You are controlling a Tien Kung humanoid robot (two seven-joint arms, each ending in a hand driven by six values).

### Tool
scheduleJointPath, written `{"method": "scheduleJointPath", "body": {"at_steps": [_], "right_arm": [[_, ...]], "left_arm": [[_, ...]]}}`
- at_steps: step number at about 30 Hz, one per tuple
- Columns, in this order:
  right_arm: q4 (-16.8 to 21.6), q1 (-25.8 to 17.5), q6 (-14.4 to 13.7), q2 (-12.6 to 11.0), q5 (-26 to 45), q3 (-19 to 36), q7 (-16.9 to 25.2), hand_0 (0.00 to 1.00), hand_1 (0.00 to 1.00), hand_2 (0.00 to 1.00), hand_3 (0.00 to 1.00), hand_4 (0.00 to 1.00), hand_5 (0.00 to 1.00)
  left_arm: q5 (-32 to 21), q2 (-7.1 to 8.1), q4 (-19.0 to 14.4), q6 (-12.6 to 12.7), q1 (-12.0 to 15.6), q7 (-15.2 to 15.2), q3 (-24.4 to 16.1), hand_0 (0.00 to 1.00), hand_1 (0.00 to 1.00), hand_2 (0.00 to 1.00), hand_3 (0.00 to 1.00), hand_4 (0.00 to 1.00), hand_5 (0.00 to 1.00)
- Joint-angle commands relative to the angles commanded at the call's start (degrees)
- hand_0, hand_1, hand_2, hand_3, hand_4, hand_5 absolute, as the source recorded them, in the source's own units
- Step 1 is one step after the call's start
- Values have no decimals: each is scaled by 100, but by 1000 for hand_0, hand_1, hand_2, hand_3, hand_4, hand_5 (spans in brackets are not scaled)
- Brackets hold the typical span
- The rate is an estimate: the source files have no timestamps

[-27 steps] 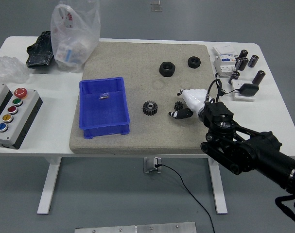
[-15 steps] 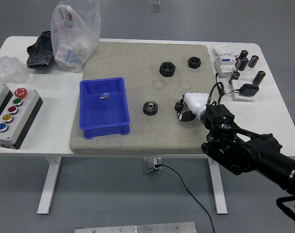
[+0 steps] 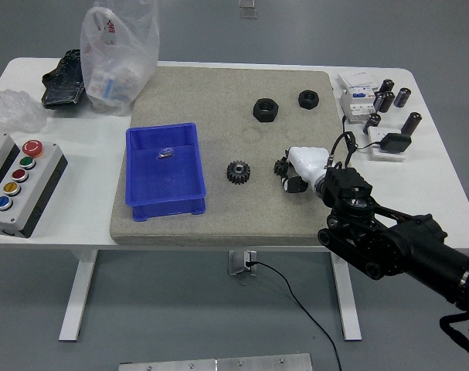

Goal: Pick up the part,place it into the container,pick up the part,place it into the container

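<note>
Grey-beige padding covers the middle of a white table (image 3: 56, 232), forming a mat (image 3: 219, 100). At the far left edge sits a control box (image 3: 22, 185) with coloured buttons, and above it, in the upper left, a black object (image 3: 64, 77) and a clear plastic bag (image 3: 114, 54). On the left part of the mat rests a blue container (image 3: 164, 171) with one small part (image 3: 166, 154) lying inside. Right of the container, at the centre of the frame, lies a black gear (image 3: 238, 171), apart from everything. Two black nuts (image 3: 266, 109) sit in the upper middle. Just right of the gear, the right hand (image 3: 300, 168), white-shelled with dark fingers, curls down around a second small dark gear (image 3: 283, 165); whether it truly grips this cannot be told. Its black arm enters from the lower right. Small electrical components (image 3: 377, 100) crowd the upper right.
</note>
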Motion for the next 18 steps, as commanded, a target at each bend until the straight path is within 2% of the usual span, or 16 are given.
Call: {"method": "scheduleJointPath", "body": {"at_steps": [5, 9, 13, 18], "right_arm": [[53, -1, -53, -11, -5, 19, 14, 290, 407, 305, 435, 316, 191], [240, -5, -94, -54, 4, 80, 10, 290, 407, 305, 435, 316, 191], [659, 45, -104, -84, 6, 32, -49, 288, 408, 305, 434, 313, 190], [1104, 197, -103, -6, 43, -201, -104, 286, 407, 304, 432, 312, 196]], "left_arm": [[-7, 1, 0, -1, -1, -5, 5, 716, 562, 563, 622, 663, 457], [-12, -2, 0, 0, 1, -5, 6, 716, 562, 563, 622, 663, 457], [-14, 1, 0, 4, 3, -1, 4, 716, 562, 563, 622, 662, 457], [-24, 2, 0, 3, -3, -4, 12, 716, 562, 563, 622, 663, 457]]}}
